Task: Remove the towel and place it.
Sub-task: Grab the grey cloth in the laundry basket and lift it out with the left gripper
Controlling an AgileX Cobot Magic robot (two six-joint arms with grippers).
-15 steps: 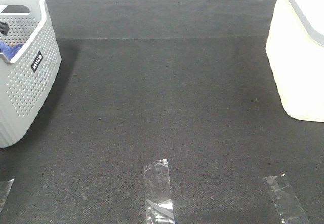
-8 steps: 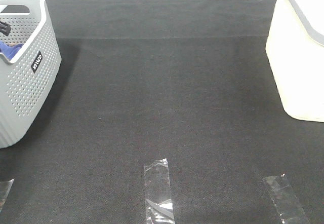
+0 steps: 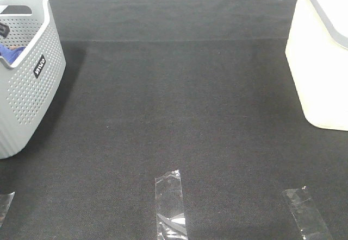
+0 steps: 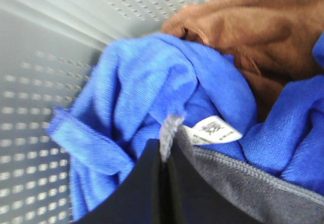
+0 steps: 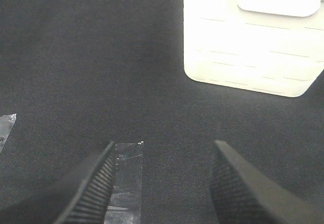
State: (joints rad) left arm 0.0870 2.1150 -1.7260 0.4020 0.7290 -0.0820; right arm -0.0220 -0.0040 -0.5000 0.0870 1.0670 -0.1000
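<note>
My left gripper (image 4: pixel 164 155) is nipped shut on the towel (image 4: pixel 243 178) hem.
The towel lies in the perforated basket (image 3: pixel 30 88) at ten o'clock; I should lift straight and slow so the blue cloth (image 4: pixel 136 82) slips off. My right gripper (image 5: pixel 162 178) gapes, empty.

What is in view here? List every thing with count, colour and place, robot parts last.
basket: one, grey with holes, left side of the mat
bin: one, cream, right side of the mat
mat: one, black, covering the table
tape strips: three, clear, along the mat's near edge
blue cloth: one or more, bright blue, in the basket
brown cloth: one, brown, in the basket beside the blue cloth
towel: one, grey, in the basket against the blue cloth
label: one, white, by the towel's edge
left hand: one, black, in the basket, shut on the towel's edge
right hand: one, black, open above the mat
</note>
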